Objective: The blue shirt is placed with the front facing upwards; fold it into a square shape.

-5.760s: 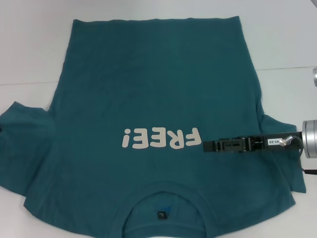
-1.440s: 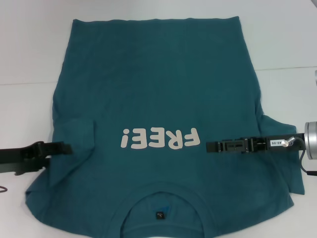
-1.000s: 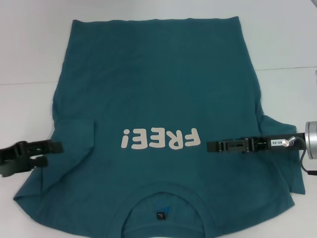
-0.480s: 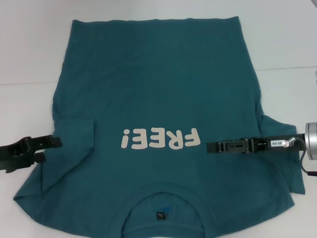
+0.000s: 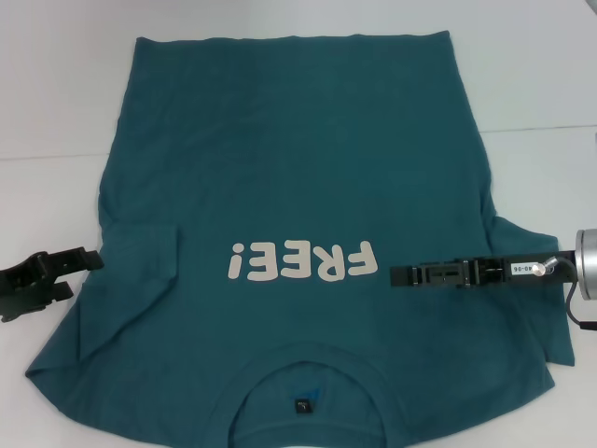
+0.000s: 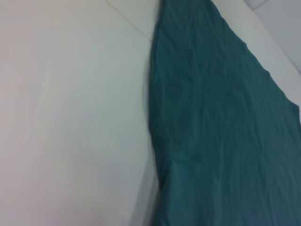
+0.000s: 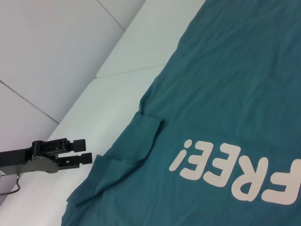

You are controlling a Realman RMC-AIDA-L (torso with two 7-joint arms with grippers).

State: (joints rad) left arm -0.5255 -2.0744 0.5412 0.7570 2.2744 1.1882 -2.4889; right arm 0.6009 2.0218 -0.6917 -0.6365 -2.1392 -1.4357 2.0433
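The blue shirt (image 5: pixel 289 177) lies flat on the white table, front up, with the white "FREE!" print (image 5: pixel 303 261) and the collar (image 5: pixel 308 369) nearest me. Its left sleeve (image 5: pixel 140 257) is folded inward onto the body; the fold also shows in the right wrist view (image 7: pixel 146 136). My left gripper (image 5: pixel 84 276) is open and empty, just off the shirt's left edge, and shows in the right wrist view (image 7: pixel 87 150) too. My right gripper (image 5: pixel 396 276) hovers over the shirt just right of the print. The left wrist view shows only the shirt's edge (image 6: pixel 221 122).
The white table (image 5: pixel 56 93) has a seam line running across it behind the shirt's middle. My right arm's silver wrist (image 5: pixel 588 261) sits at the right edge, above the right sleeve (image 5: pixel 532 308). Bare table lies left of and behind the shirt.
My left gripper has drawn back to the left, off the shirt, leaving the left sleeve folded inward. The right arm has not moved.
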